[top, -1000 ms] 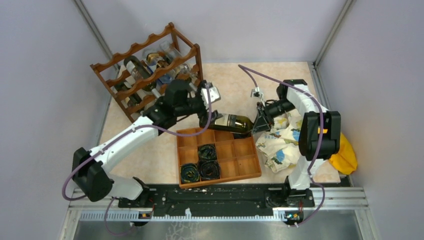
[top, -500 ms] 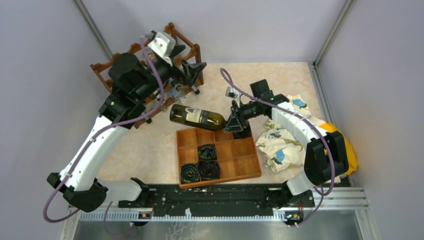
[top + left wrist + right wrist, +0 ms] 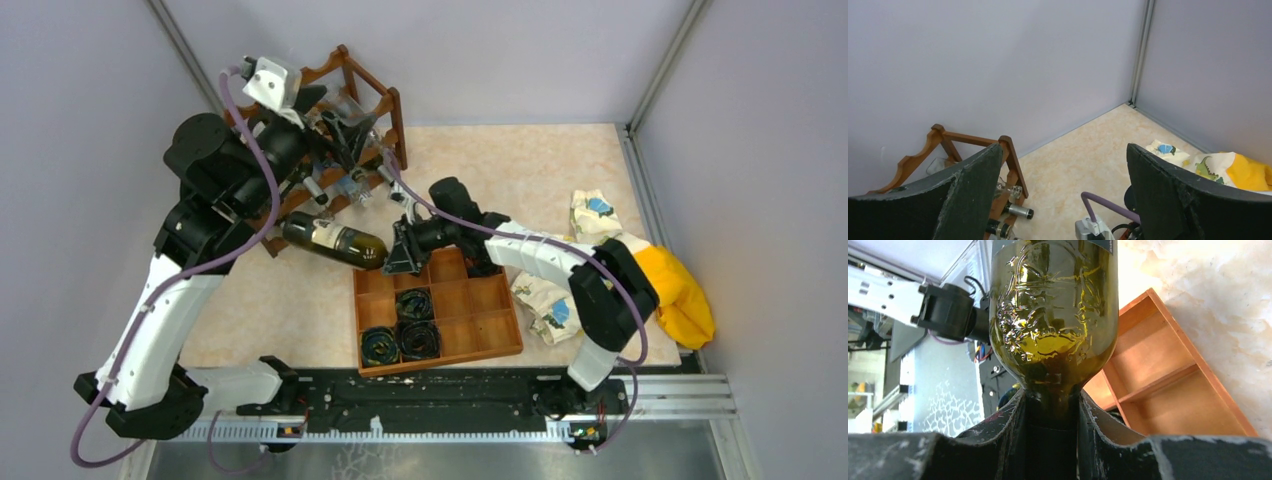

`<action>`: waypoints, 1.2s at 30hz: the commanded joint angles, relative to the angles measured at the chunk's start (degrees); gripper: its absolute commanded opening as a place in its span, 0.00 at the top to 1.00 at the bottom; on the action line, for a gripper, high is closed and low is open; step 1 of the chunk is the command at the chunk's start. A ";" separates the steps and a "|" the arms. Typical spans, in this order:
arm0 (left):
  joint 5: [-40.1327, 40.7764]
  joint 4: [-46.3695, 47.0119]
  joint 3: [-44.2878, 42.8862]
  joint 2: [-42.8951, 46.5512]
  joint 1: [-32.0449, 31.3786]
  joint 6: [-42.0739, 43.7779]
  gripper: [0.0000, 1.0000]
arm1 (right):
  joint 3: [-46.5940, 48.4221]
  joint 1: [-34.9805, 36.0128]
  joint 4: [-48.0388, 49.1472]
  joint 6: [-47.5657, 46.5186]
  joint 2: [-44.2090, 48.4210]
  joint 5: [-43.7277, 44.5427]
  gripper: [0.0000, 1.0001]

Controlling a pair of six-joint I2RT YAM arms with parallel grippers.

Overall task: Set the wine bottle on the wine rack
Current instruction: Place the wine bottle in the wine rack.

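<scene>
The wine bottle (image 3: pixel 330 240) is dark green with a pale label. It lies level in the air in front of the rack, base pointing left. My right gripper (image 3: pixel 400 255) is shut on its neck; in the right wrist view the fingers (image 3: pixel 1008 435) clamp the neck below the bottle's shoulder (image 3: pixel 1053 315). The dark reddish-brown wine rack (image 3: pixel 396 120) stands at the back left, mostly hidden behind my raised left arm. My left gripper (image 3: pixel 345 135) is open and empty, high over the rack. The left wrist view shows the rack's corner post (image 3: pixel 1010 160) between the spread fingers (image 3: pixel 973 195).
Several bottles lie in the rack (image 3: pixel 335 185). An orange-brown compartment tray (image 3: pixel 470 310) with dark rolled items (image 3: pixel 400 335) sits just under the right gripper. Printed cloths (image 3: pixel 555 295) and a yellow cloth (image 3: pixel 680 295) lie at the right. Grey walls close in behind and at the sides.
My right arm has carried the bottle leftwards toward the rack. My left arm has lifted off the bottle and swung up and left over the rack.
</scene>
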State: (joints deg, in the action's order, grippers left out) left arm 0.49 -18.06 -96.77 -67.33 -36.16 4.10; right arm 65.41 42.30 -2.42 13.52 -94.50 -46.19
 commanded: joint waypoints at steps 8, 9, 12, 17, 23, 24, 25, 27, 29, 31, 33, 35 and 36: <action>4.55 -7.22 -5.16 2.35 0.26 2.05 0.01 | 8.65 6.93 21.14 14.59 -5.16 10.01 1.00; 4.56 -7.42 -5.24 2.44 0.24 2.27 0.01 | 9.08 7.33 21.32 14.87 -5.49 10.72 1.00; 4.44 -7.85 -5.40 2.73 0.24 2.66 0.01 | 10.49 8.16 21.15 15.82 -6.67 12.67 1.00; 4.41 -8.12 -5.24 3.46 0.22 2.61 0.01 | 12.84 8.86 20.50 18.30 -8.59 15.15 1.00; 4.00 -8.29 -4.92 3.65 0.22 2.07 0.01 | 14.99 9.79 20.93 19.93 -10.33 16.33 1.00; 3.99 -8.21 -4.95 3.57 0.24 1.99 0.01 | 15.34 9.89 21.07 20.28 -10.63 16.53 1.00; 3.99 -8.21 -5.00 3.59 0.23 1.90 0.01 | 15.77 9.98 21.32 20.64 -10.99 16.65 1.00; 3.99 -8.07 -4.92 3.64 0.29 1.88 0.01 | 16.63 10.20 21.45 21.12 -11.71 16.97 1.00; 4.13 -8.19 -4.92 3.63 0.26 1.88 0.01 | 17.55 10.31 21.36 21.79 -12.56 17.26 1.00; 4.00 -8.28 -4.92 3.57 0.23 1.81 0.01 | 18.49 10.44 21.52 22.37 -13.39 17.62 1.00; 3.93 -8.41 -4.92 3.48 0.23 1.75 0.01 | 19.72 10.58 21.70 23.17 -14.43 18.23 1.00; 3.90 -8.41 -4.99 3.49 0.24 1.71 0.01 | 21.04 10.89 22.01 23.75 -15.42 18.98 1.00; 3.90 -8.49 -5.00 3.45 0.23 1.70 0.01 | 21.72 11.10 22.20 24.15 -15.97 19.41 1.00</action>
State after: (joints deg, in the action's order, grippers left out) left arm 4.03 -26.24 -100.60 -64.34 -36.16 6.04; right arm 79.96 52.10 8.12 36.23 -110.54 -27.49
